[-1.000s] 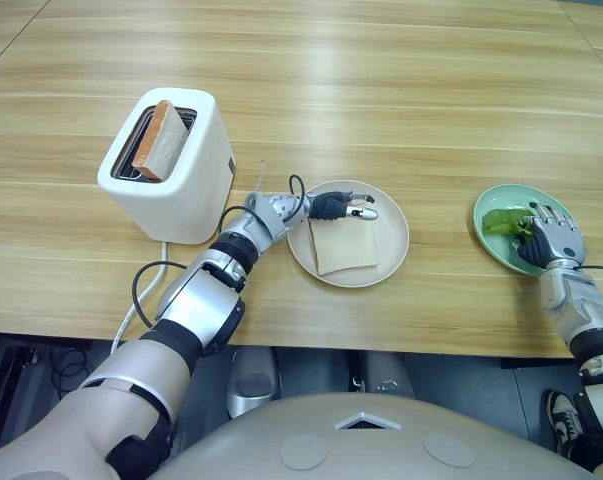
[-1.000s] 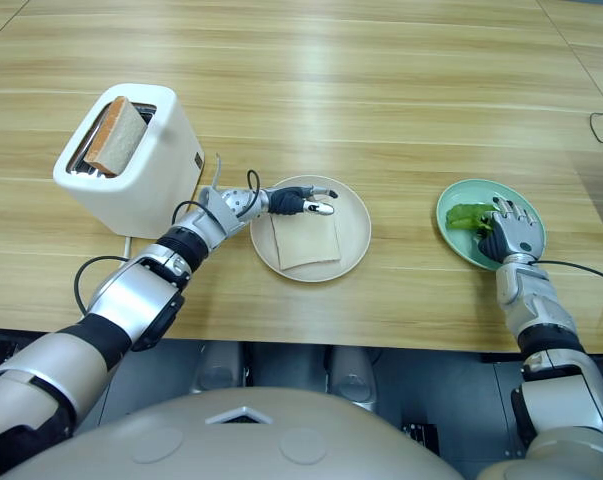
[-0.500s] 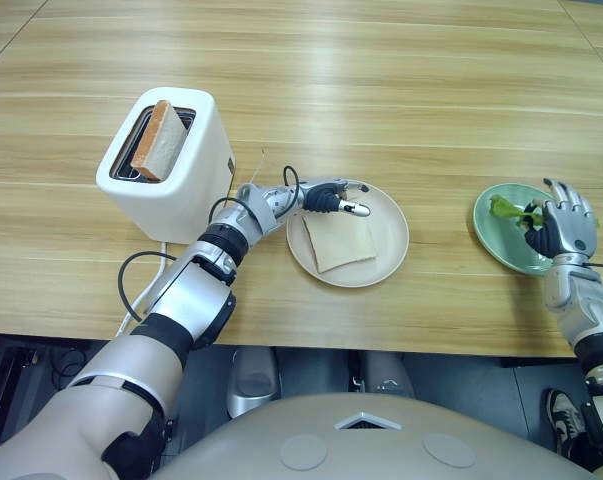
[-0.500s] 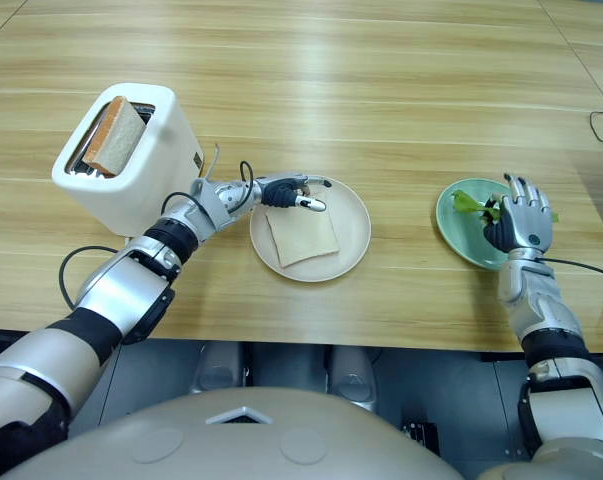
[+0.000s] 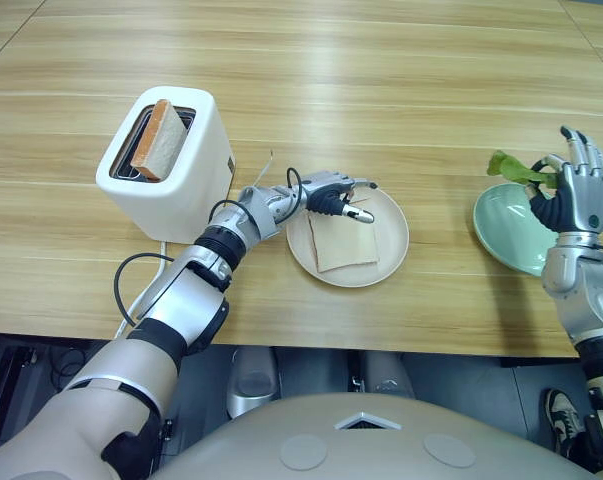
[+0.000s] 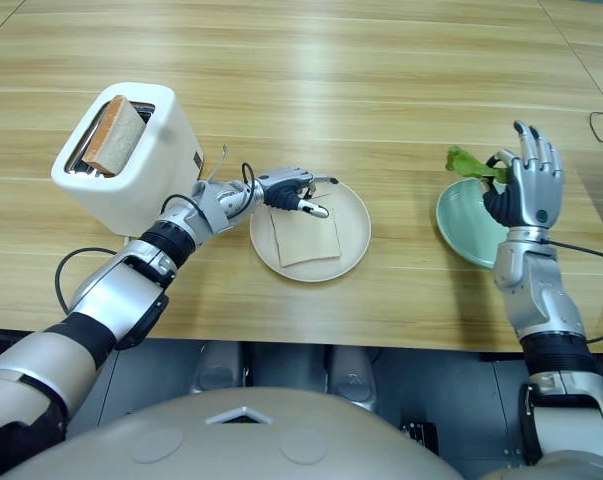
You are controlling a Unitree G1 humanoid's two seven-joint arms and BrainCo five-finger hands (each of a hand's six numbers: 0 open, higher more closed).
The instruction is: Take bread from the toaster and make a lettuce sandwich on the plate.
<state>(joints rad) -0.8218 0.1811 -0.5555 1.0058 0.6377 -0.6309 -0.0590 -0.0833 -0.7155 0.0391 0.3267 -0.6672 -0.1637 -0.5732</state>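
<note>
Left eye view: one bread slice (image 5: 345, 243) flat on tan plate (image 5: 393, 240), second slice (image 5: 161, 138) upright in toaster (image 5: 181, 190). Lettuce (image 5: 511, 168) held clear above green plate (image 5: 506, 228), pinched at its edge by right hand (image 5: 571, 190), other fingers splayed up. Left hand (image 5: 333, 194) mostly closed, empty, over tan plate's toaster-side rim. Risk: thin pinch on floppy leaf could slip in transit; left hand may block the drop. Count: two slices, one leaf, two plates, one toaster.

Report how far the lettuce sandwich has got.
Done: one bread slice lies on the beige plate, left hand at its rim. In hand: the right hand holds the lettuce above the green plate. Left: lay lettuce on that slice, then fetch the second slice in the toaster and top it.
</note>
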